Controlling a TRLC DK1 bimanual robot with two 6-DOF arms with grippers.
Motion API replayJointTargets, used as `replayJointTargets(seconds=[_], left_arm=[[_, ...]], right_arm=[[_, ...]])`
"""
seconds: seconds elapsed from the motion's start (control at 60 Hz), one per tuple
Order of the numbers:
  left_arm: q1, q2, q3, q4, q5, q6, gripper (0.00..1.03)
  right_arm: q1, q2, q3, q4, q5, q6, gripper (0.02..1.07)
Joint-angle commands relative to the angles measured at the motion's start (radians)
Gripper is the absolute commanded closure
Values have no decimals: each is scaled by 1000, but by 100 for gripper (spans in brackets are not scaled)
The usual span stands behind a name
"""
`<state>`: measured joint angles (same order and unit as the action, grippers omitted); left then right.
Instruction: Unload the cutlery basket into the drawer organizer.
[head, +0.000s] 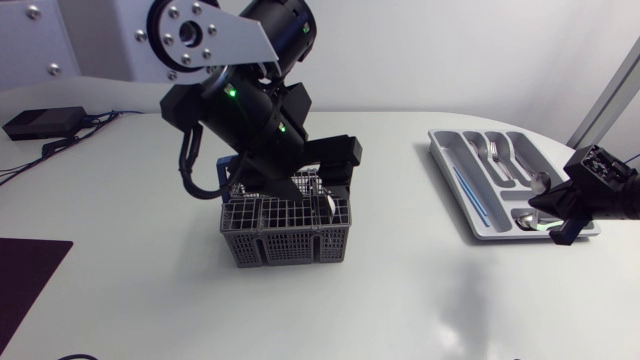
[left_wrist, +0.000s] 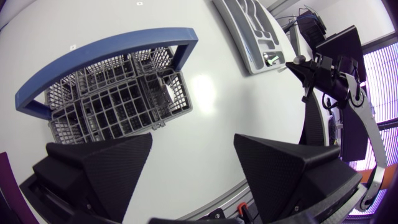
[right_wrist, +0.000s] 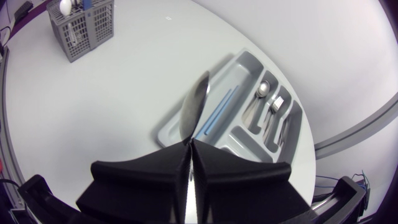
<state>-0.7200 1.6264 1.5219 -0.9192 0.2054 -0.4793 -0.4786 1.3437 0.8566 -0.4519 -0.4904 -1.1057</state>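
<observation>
Grey mesh basket (left_wrist: 99, 102) has blue handle (left_wrist: 93, 55).

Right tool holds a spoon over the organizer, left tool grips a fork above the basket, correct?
No. The left wrist view shows the left tool open and empty above the basket. The right tool does hold a spoon over the organizer.
</observation>
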Motion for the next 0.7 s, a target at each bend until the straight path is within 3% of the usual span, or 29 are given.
replayJointTargets(seconds=[0.0,0.267,0.683], left_arm=[[-18,26,37,-10,-9,-36,12],[-39,38,40,-7,-34,-128,12],[-68,72,38,-9,-52,-246,12]], right_arm=[[-31,63,36,48,18,-43,101],[-61,219,56,295,144,-114,101],[-87,408,122,450,250,-191,101]])
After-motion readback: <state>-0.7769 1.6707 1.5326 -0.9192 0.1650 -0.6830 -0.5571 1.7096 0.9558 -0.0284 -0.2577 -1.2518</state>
